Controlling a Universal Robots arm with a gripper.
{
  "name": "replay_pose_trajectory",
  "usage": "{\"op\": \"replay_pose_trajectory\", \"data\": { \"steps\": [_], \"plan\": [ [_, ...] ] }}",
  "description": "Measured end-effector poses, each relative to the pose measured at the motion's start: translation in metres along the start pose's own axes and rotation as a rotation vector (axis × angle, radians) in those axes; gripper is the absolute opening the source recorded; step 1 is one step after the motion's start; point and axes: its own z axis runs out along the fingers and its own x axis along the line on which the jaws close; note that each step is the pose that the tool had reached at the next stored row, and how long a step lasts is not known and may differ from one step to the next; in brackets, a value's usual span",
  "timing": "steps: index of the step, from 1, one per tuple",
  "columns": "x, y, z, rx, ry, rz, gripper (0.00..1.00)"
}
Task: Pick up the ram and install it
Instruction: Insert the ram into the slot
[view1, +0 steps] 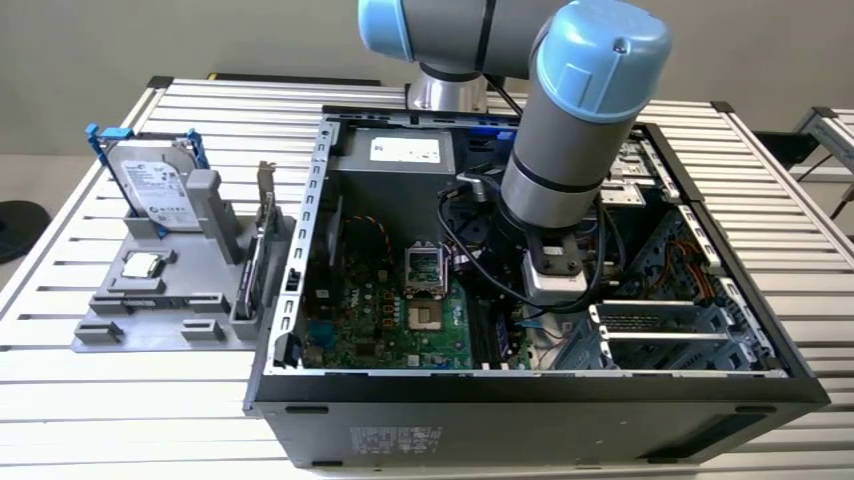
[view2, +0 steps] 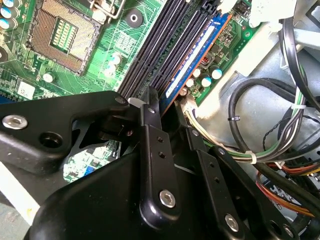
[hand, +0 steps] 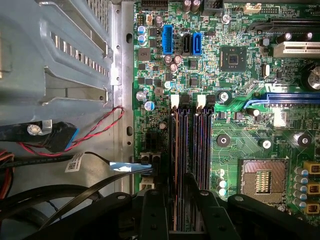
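Observation:
In the exterior view my gripper (view1: 537, 305) reaches down inside the open computer case (view1: 307, 300), over the memory slots beside the processor socket (view1: 422, 265). The ram (view2: 196, 56) shows in the second wrist view as a thin blue-and-orange edge standing in the slot nearest the board's edge. It runs straight in between my black fingers (view2: 150, 115). The gripper (view2: 171, 107) is shut on the ram. In the first wrist view the ram (hand: 176, 155) lines up with the outermost slot, and the gripper (hand: 173, 192) straddles that slot. The ram's lower part is hidden by the slot.
Black cables (view2: 260, 100) loop close beside the slots on the case floor. A red-and-black wire (hand: 100, 130) and a drive cage (hand: 55, 50) lie on the other side. Outside the case, a grey fixture (view1: 147, 330) holds a hard drive (view1: 150, 185) and a card (view1: 263, 230).

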Motion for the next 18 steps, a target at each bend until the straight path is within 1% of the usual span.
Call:
{"op": "replay_pose_trajectory", "data": {
  "steps": [13, 18],
  "plan": [
    [-0.0001, 0.0000, 0.0002, 0.0001, 0.0000, 0.000, 1.00],
    [-0.0002, 0.0001, -0.0026, 0.0000, 0.0000, 0.000, 1.00]
  ]
}}
